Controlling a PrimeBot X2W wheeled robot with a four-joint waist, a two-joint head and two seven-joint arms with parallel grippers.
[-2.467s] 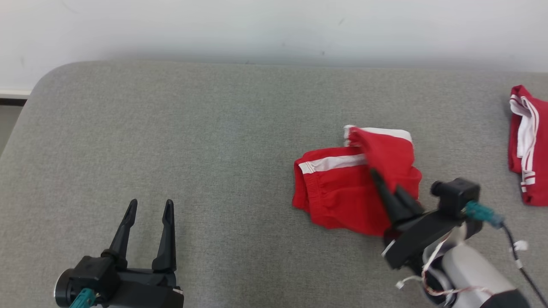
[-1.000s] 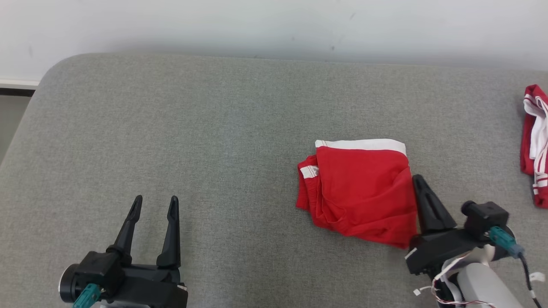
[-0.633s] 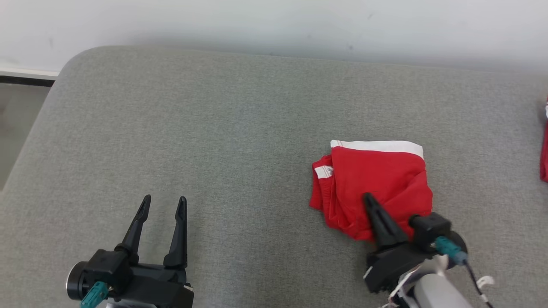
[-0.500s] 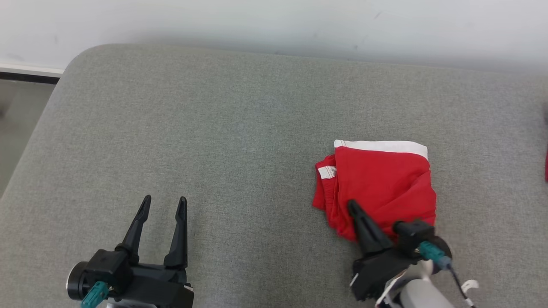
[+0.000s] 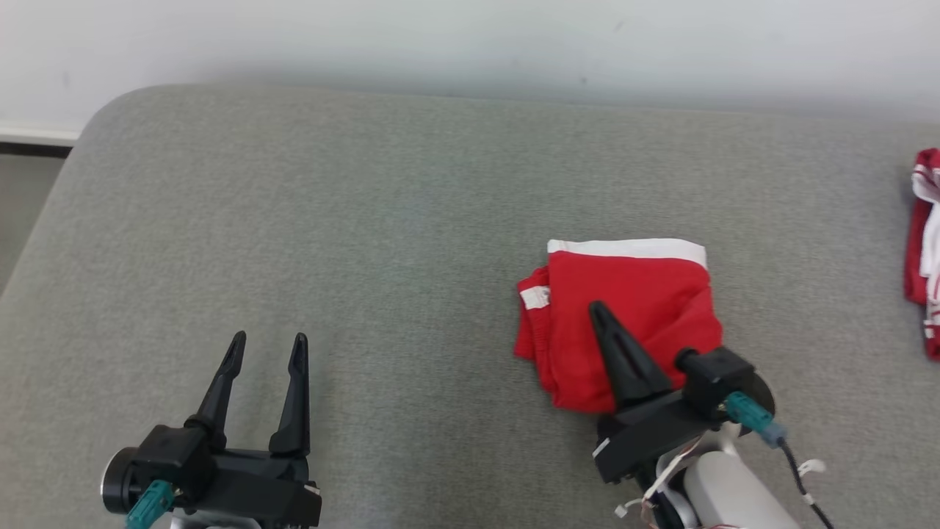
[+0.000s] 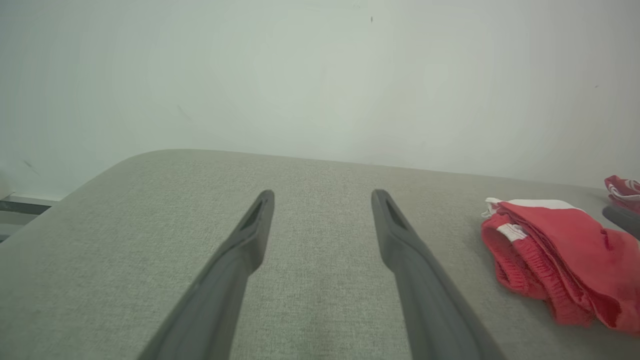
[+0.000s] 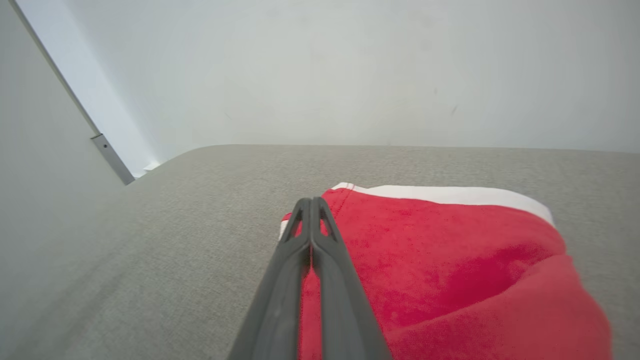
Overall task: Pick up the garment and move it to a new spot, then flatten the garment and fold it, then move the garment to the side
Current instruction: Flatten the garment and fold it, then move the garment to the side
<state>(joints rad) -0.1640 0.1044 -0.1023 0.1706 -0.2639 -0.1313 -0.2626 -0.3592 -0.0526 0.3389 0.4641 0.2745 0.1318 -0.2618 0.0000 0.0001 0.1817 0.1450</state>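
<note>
The garment point(image 5: 631, 294) is a pair of red shorts with white trim, folded into a rough square right of centre on the grey cushion; it also lies at the right of the left wrist view point(image 6: 555, 250) and under the fingers in the right wrist view point(image 7: 450, 260). My right gripper point(image 5: 596, 308) is shut with nothing between its fingers, which lie over the garment's near left part point(image 7: 311, 202). My left gripper point(image 5: 268, 342) stands open at the lower left, well away from the garment, its fingers apart over bare cushion point(image 6: 322, 192).
A second red and white garment point(image 5: 924, 250) lies at the cushion's far right edge. The grey cushion point(image 5: 330, 220) ends in a rounded corner at the left, with a pale wall point(image 5: 470, 37) behind it.
The folded garment stays in place. My shut right gripper swung from its right edge to over its near left part. The head camera shifted meanwhile. The left gripper kept still and open.
</note>
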